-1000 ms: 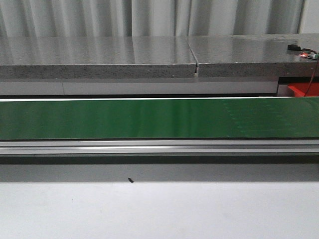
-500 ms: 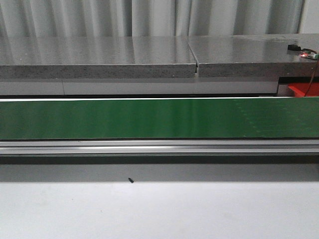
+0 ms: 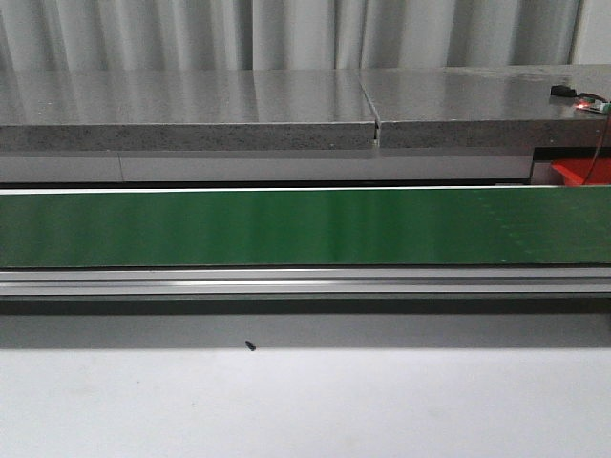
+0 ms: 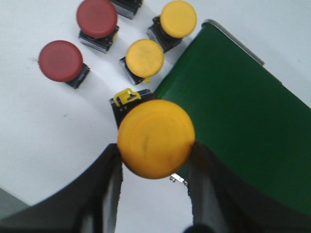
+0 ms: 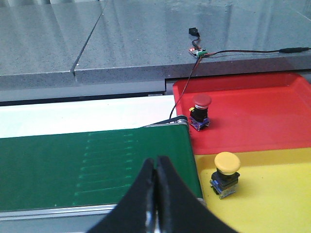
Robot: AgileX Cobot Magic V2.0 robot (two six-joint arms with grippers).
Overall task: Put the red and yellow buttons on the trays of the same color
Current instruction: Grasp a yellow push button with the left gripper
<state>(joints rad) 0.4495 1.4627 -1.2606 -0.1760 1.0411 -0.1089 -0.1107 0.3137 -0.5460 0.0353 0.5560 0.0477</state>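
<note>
A yellow button (image 4: 155,138) is pinched by the left gripper (image 4: 154,167) beside the green conveyor belt (image 4: 243,116); 2 yellow and 2 red buttons lie nearby. The right gripper (image 5: 155,194) is pressed together. 1 red button (image 5: 200,111) sits on the red tray (image 5: 262,107), 1 yellow-capped button (image 5: 226,179) on the yellow tray (image 5: 277,189).

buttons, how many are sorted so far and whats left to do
Done: one red button stands on the red tray and one yellow button on the yellow tray. In hand: the left gripper is shut on a yellow button beside the green belt. Left: two red buttons and two yellow ones on the white table. The right gripper is shut, empty.
</note>
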